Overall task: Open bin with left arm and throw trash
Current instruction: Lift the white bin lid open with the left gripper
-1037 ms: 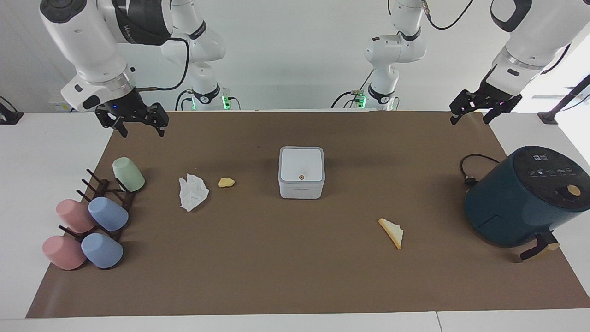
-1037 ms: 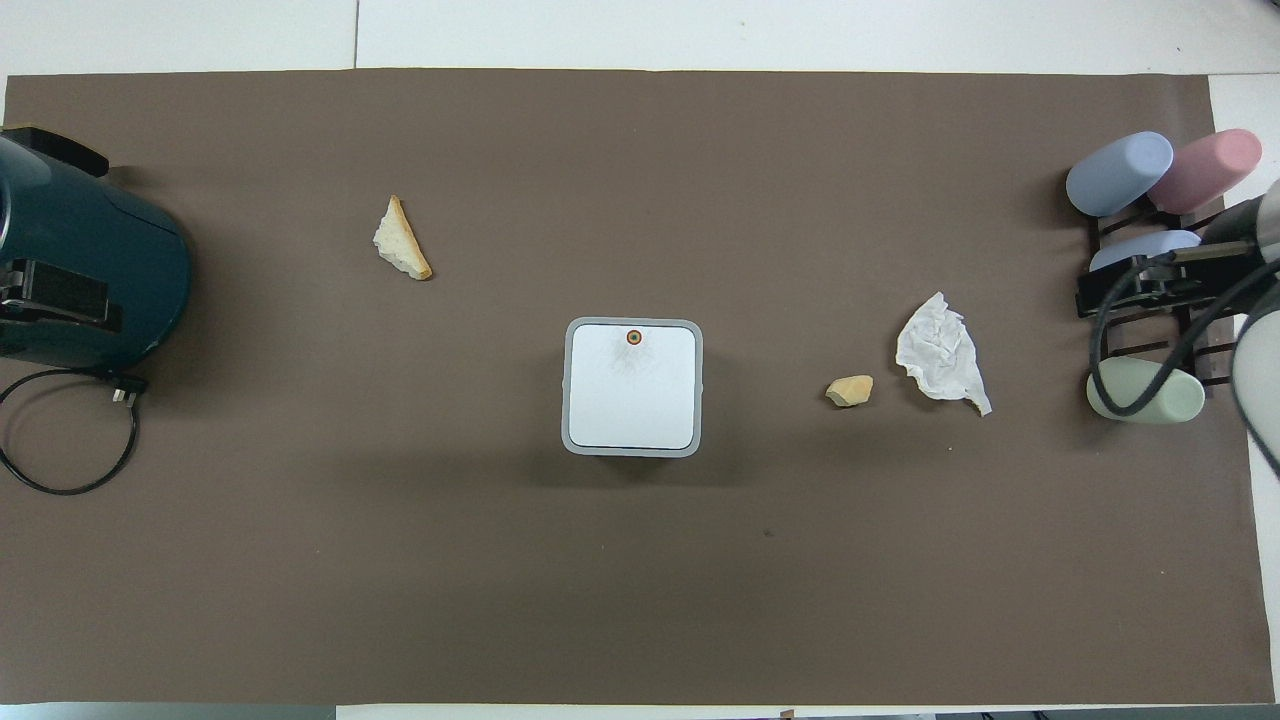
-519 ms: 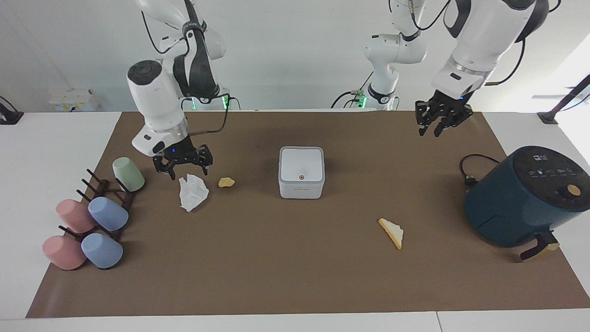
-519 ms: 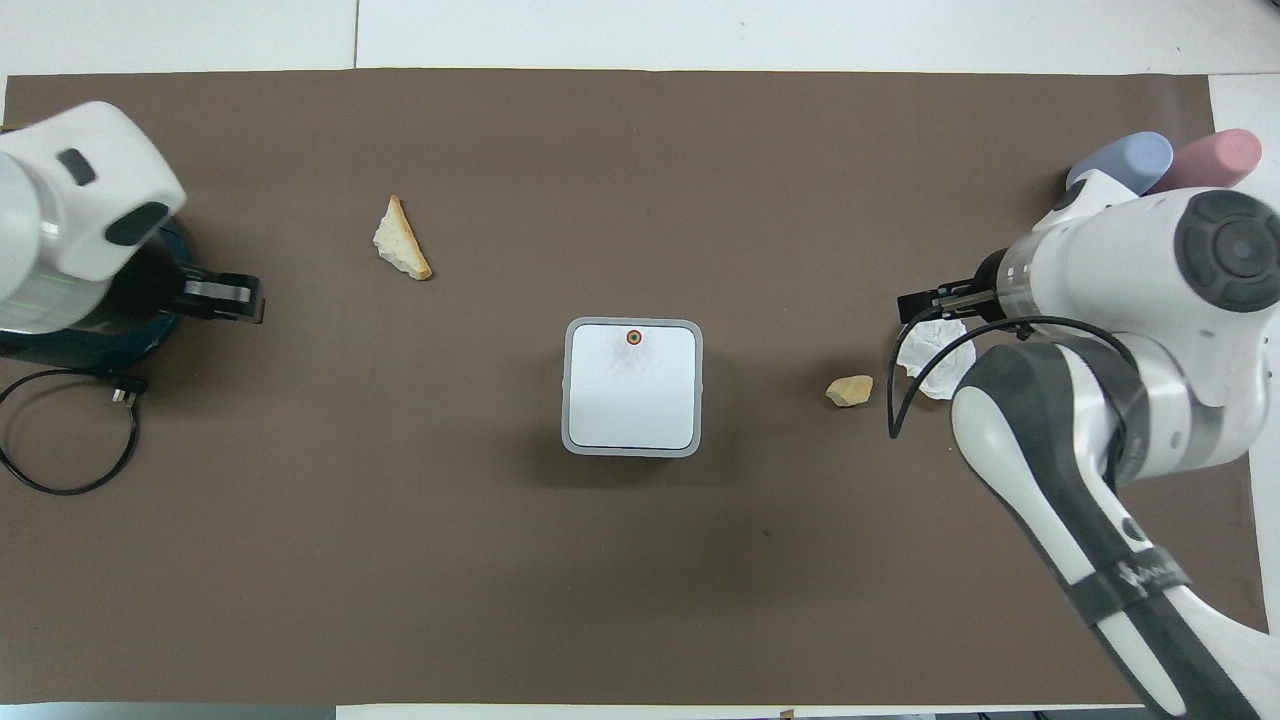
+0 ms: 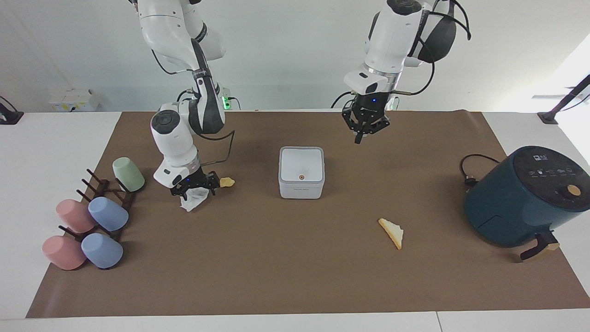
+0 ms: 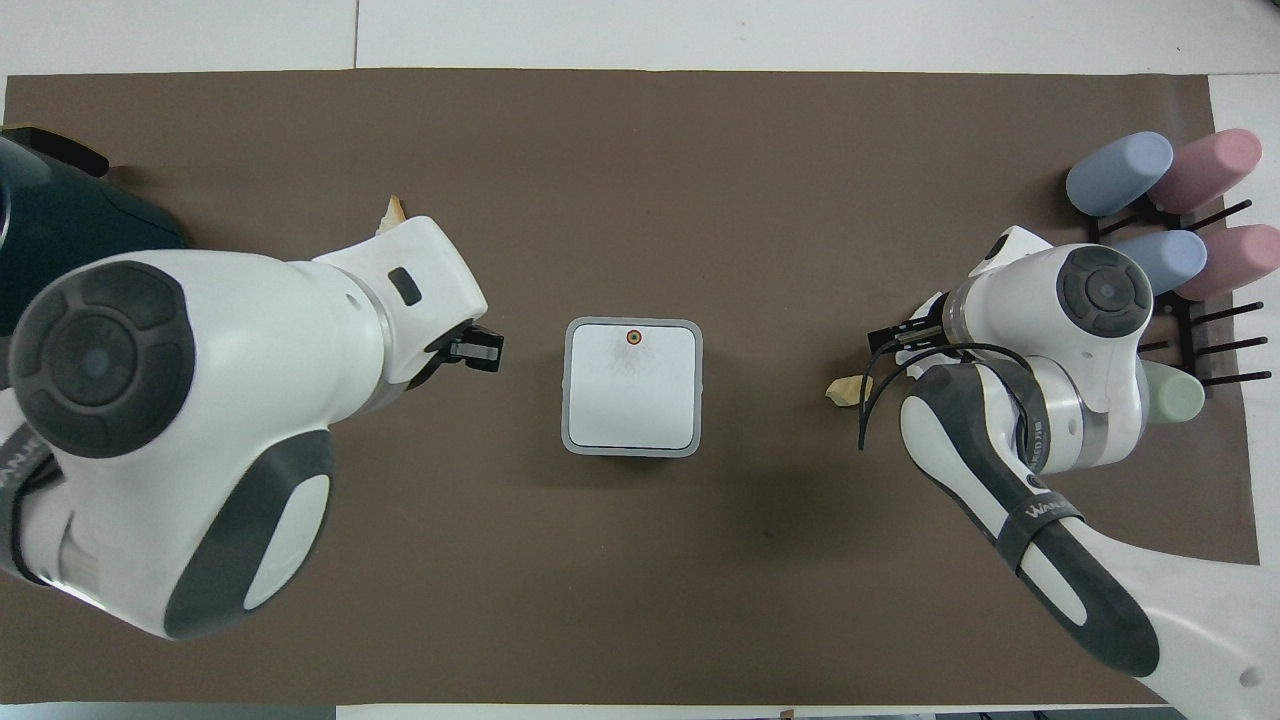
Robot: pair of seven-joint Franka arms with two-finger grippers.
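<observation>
**Lid down, left claw pinched shut beside the bin**

Starting with the small white square plastic bin [image 5: 301, 173]: parked in the middle of the brown table mat [image 5: 295, 276], flat hinged lid down, tiny orange dot on the edge away from the robots. Probably central on purpose, within reach of both arms.

Up in the air just beside it, toward the left arm's end: black two-finger left gripper [image 5: 365, 134], fingertips pinched together, nothing in them. Reads like a poke-the-lid pose rather than a grab, though only a guess. Not touching the bin yet.

Down on the crumpled white tissue [image 5: 189, 203]: black right gripper [image 5: 193, 189], jaws spread wide, straddling the paper, not clamped. Small yellow-tan food lump [image 5: 226, 182] just beside it, between tissue and bin. Triangular toast piece with brown crust [image 5: 392, 233] farther from the robots than the bin, well apart.

Room-wise: plenty of bare mat all round the bin, so nothing to snag a swinging lid. Tighter around the tissue, with pastel cups [image 5: 108, 214] on a dark rack [image 5: 124, 198] nearby toward the right arm's end. Big dark-teal air fryer [image 5: 516, 203] way off at the left arm's end, out of the way.
</observation>
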